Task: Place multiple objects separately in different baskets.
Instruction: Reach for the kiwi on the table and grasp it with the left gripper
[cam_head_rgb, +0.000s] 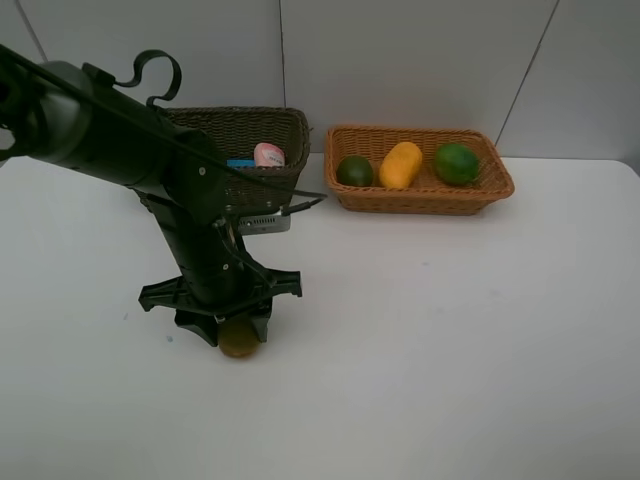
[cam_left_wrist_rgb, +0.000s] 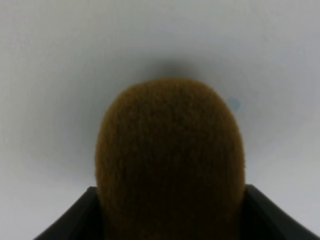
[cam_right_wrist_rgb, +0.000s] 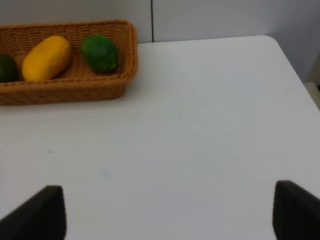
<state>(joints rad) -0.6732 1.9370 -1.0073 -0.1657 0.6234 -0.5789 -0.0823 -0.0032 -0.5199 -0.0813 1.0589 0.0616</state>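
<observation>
A brown kiwi (cam_head_rgb: 240, 341) lies on the white table at the front left. My left gripper (cam_head_rgb: 230, 330) reaches down over it, and in the left wrist view the kiwi (cam_left_wrist_rgb: 170, 155) fills the gap, with both dark fingers (cam_left_wrist_rgb: 75, 215) against its sides. The light orange basket (cam_head_rgb: 420, 205) at the back holds a yellow mango (cam_head_rgb: 401, 164) and two green fruits (cam_head_rgb: 354, 171) (cam_head_rgb: 456, 163). The dark basket (cam_head_rgb: 292, 125) to its left, partly hidden by my left arm, shows a pink object (cam_head_rgb: 268, 154) and a blue one (cam_head_rgb: 240, 162). My right gripper (cam_right_wrist_rgb: 170, 215) stands open over bare table.
In the right wrist view the orange basket (cam_right_wrist_rgb: 65, 92) with the mango (cam_right_wrist_rgb: 46, 57) and a green fruit (cam_right_wrist_rgb: 100, 52) sits far off. The table's right edge (cam_right_wrist_rgb: 295, 70) curves nearby. Pale wall panels rise behind both baskets.
</observation>
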